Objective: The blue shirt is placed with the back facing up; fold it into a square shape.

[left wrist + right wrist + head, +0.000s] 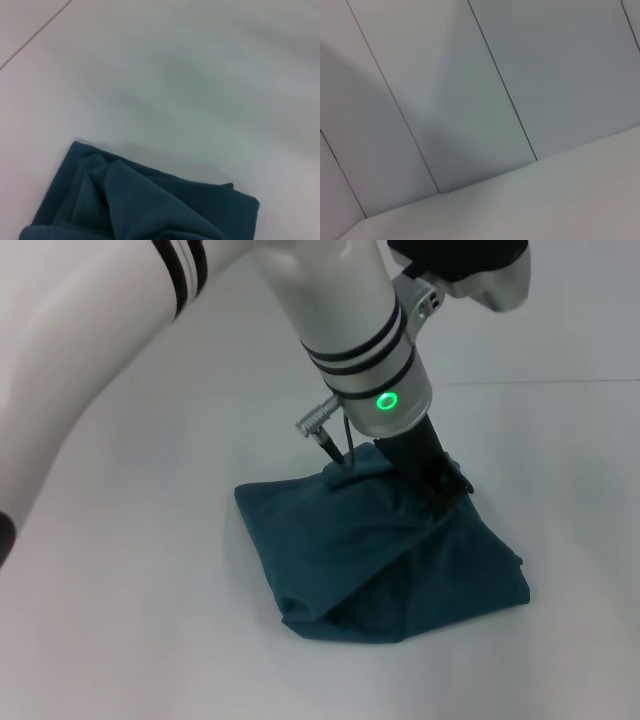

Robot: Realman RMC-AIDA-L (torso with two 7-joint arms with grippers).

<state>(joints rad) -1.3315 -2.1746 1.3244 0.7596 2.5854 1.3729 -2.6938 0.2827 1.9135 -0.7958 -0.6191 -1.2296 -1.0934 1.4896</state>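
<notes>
The blue shirt (380, 560) lies on the white table as a folded, roughly square dark teal bundle, plain side showing. One layer drapes diagonally across it. My left gripper (443, 488) comes down from the upper left onto the shirt's far edge and is shut on a bunched fold of fabric there. The left wrist view shows the shirt (150, 205) from close above, with a raised ridge of cloth running toward the camera. My right gripper is out of view. The right wrist view shows only wall panels and the table's edge.
The white table (130, 590) surrounds the shirt on all sides. A seam line (560, 382) runs across the table behind the shirt. My left arm's white forearm (350, 320) with its green light ring hangs over the far side of the shirt.
</notes>
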